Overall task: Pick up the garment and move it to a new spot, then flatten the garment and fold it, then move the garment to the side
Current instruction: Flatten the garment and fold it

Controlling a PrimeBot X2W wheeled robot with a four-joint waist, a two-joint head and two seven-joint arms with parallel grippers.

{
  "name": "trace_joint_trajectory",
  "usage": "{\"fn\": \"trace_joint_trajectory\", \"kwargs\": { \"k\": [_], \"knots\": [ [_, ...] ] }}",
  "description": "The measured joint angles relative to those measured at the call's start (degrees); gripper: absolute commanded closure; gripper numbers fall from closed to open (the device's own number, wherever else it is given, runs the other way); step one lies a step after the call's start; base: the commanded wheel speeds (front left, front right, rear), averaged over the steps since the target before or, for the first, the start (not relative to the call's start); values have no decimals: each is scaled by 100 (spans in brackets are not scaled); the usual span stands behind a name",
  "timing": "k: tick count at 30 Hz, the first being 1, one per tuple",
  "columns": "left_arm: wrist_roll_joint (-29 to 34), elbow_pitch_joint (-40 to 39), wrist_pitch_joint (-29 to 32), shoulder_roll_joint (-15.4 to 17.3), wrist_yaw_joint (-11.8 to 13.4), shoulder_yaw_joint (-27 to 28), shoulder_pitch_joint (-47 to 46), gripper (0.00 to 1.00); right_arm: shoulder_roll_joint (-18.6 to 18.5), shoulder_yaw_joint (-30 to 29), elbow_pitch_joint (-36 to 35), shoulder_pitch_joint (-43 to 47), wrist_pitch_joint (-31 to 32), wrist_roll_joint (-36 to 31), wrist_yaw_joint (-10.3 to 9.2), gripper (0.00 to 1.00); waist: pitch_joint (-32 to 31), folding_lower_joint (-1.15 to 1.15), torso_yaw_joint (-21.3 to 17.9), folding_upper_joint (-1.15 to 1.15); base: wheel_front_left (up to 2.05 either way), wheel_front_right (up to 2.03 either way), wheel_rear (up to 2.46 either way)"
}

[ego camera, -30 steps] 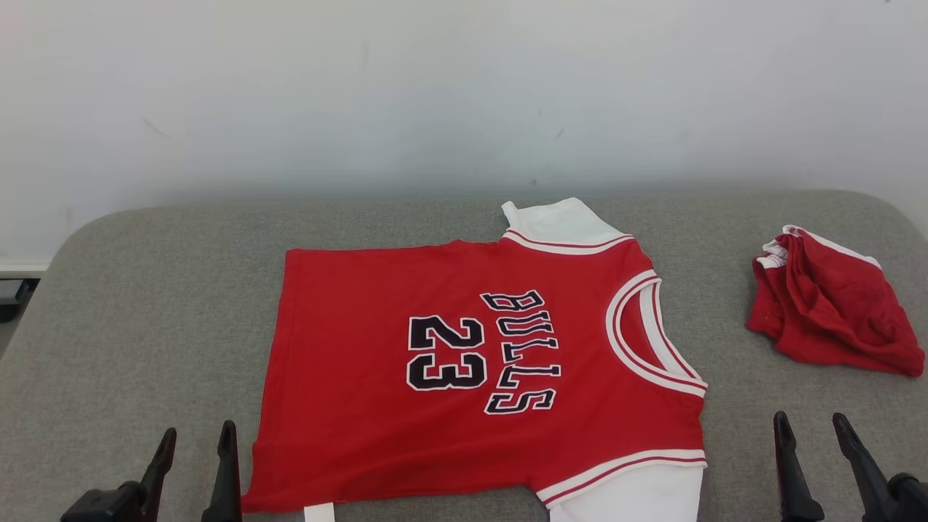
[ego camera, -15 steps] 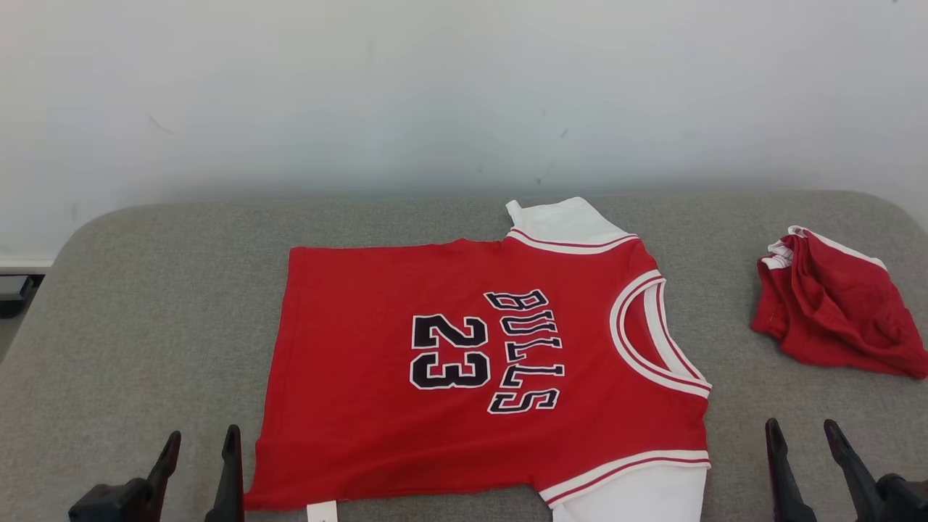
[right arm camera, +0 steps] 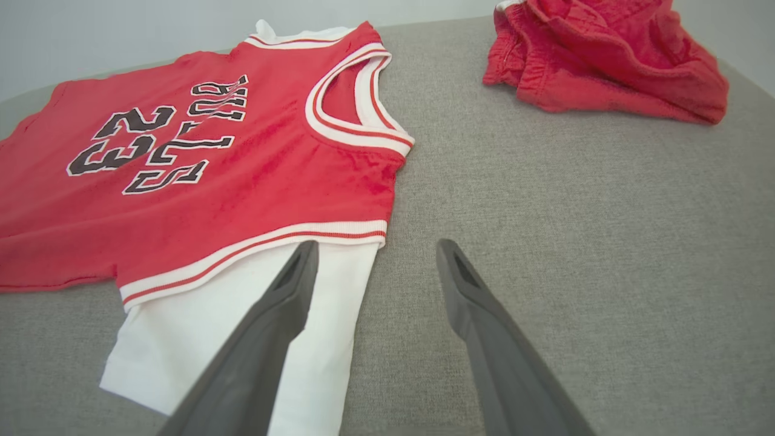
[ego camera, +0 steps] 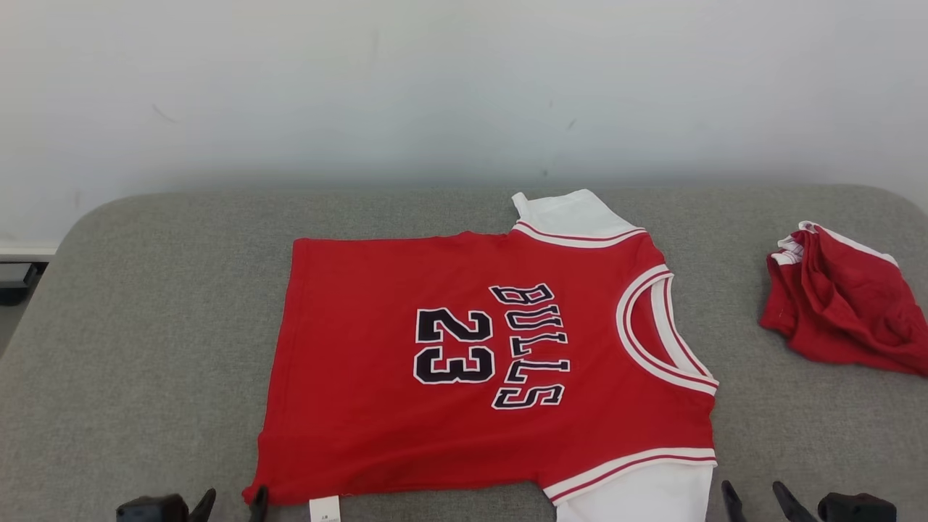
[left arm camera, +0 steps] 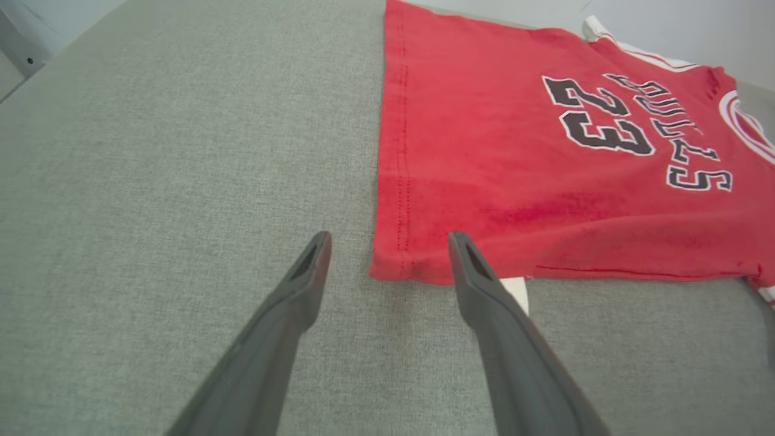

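Flat near the middle of the grey surface (ego camera: 145, 326): a red jersey (ego camera: 493, 362), print side up, "23" and "BULLS" reading sideways in the head view. Neck opening toward the robot's right, bottom hem toward its left. A white far sleeve (ego camera: 562, 214) poking out at the back edge, a white near sleeve (ego camera: 638, 496) at the front edge. A small white tag (ego camera: 324, 509) peeking from under the front hem, close to the left corner.

Low at the jersey's near-left corner: the left gripper (left arm camera: 390, 242), fingers spread wide, holding nothing. In the left wrist view, hem corner framed between the two fingers, one finger overlapping the front edge and the tag; possibly touching the cloth, hard to tell from this angle.

Just by the near sleeve: the right gripper (right arm camera: 376, 248), likewise wide apart and empty, one finger over the white fabric, the other over bare surface.

At the far right of the surface, well apart from the jersey: a crumpled red garment (ego camera: 841, 304) with white trim. Behind it all, a pale wall (ego camera: 435, 87).
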Motion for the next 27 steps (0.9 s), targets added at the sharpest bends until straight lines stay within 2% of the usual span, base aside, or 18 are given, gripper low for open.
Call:
{"fn": "trace_joint_trajectory", "kwargs": {
  "k": [14,23,24,25,26,27],
  "knots": [
    [-299,1123,442,-105,-352,-109,-693,0,170,483,747,-25,1016,296,220,0,230,0,36,0,0,0,0],
    [-363,1689,486,-258,-498,-151,-945,0,233,541,1112,-261,1266,359,268,0,240,0,49,0,0,0,0],
    [-365,1758,486,-266,-497,-152,-961,0,249,545,1137,-275,1277,396,269,51,236,0,49,0,0,0,0],
    [-367,1818,486,-269,-500,-157,-986,15,253,552,1165,-292,1290,399,275,89,233,0,50,0,0,0,0],
    [-367,1855,486,-275,-503,-159,-1010,55,254,558,1209,-325,1295,400,277,100,229,0,51,0,0,0,0],
    [-368,1891,485,-285,-505,-159,-1028,75,260,559,1249,-363,1303,412,294,100,226,0,52,0,0,0,0]
  ]
}}
